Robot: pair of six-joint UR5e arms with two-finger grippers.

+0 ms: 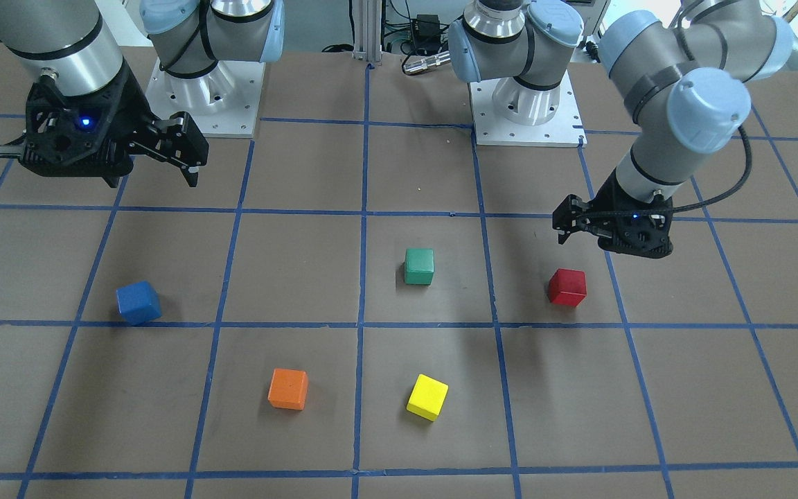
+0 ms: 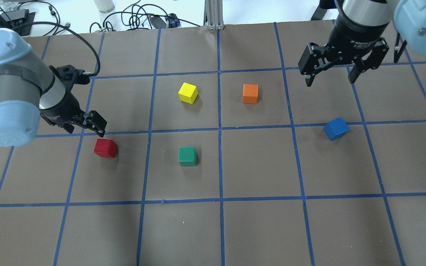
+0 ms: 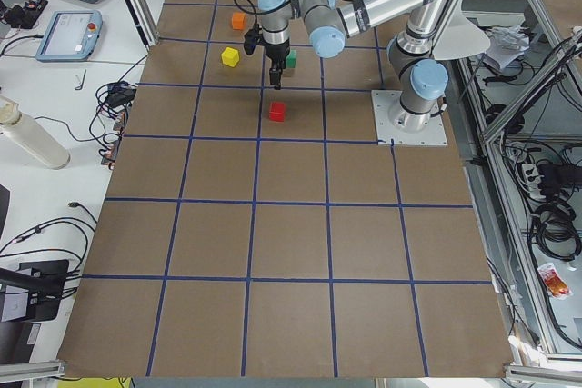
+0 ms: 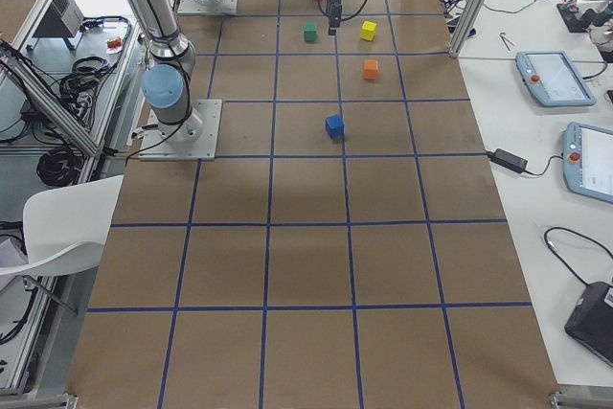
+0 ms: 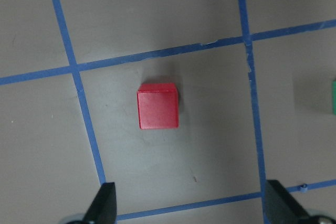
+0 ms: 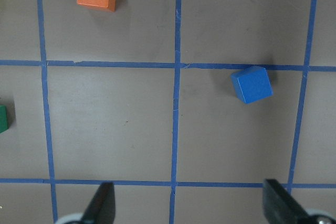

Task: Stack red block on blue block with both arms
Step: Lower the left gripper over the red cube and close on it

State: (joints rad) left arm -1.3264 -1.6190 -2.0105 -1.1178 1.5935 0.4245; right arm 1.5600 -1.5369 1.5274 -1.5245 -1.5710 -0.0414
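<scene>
The red block sits on the brown table on my left side. My left gripper hovers above and just beside it, open and empty. In the left wrist view the red block lies between and ahead of the two spread fingertips. The blue block sits turned at an angle on my right side. My right gripper is open and empty, high above the table and beyond the blue block, which also shows in the right wrist view.
A green cube lies mid-table. A yellow cube and an orange cube lie farther out. The two arm bases stand at the robot's edge. Blue tape lines grid the table.
</scene>
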